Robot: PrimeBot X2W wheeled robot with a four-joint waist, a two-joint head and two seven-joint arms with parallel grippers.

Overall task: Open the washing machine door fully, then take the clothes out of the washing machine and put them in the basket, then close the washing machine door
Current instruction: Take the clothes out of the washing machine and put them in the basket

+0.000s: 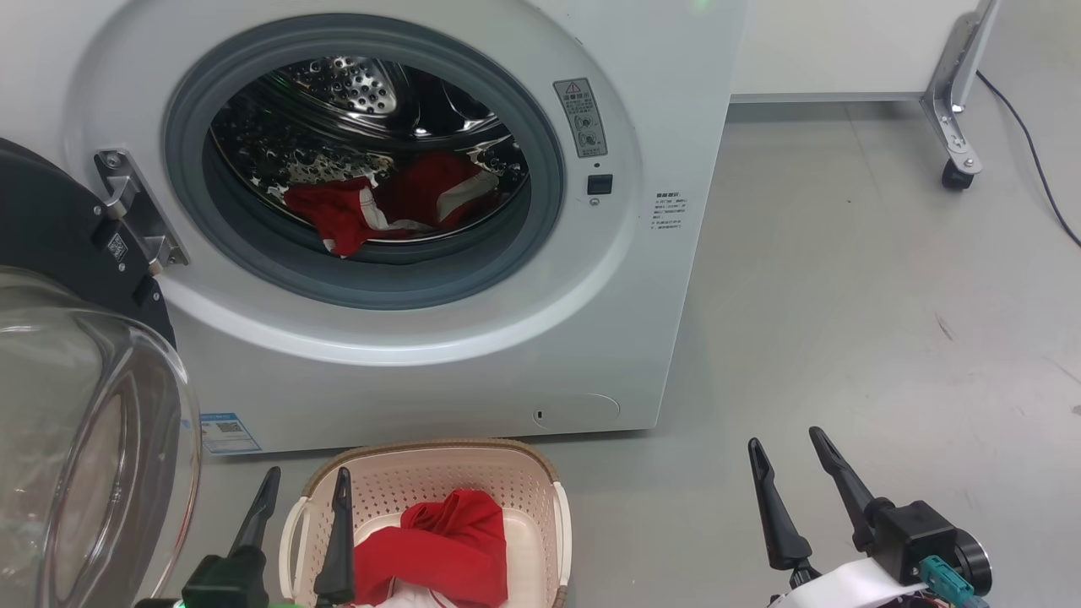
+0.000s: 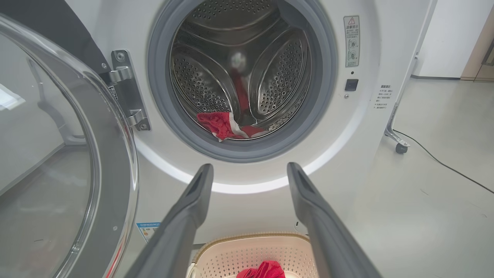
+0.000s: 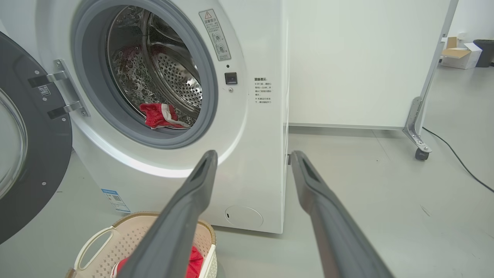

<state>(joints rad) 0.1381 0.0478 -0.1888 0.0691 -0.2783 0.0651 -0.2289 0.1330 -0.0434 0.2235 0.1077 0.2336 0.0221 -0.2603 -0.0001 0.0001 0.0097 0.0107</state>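
two lots of red-and-white clothes: a bundle (image 1: 388, 207) lies in the drum (image 1: 338, 84) of the washing machine (image 1: 507, 363), at 6 o'clock of its opening, and a garment (image 1: 448, 540) sits in the basket (image 1: 439, 449) on the floor (image 1: 844, 295), at 6 o'clock in the head view. the washing machine door (image 1: 51, 228) stands swung wide at 9 o'clock. the left pincer (image 1: 307, 471) is spread and empty above the basket's left side; the right pincer (image 1: 784, 437), also spread and empty, hangs at 4 o'clock.

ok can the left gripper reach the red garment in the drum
Probably yes: the washing machine door is swung aside, and the open left gripper faces the red garment with nothing between them.
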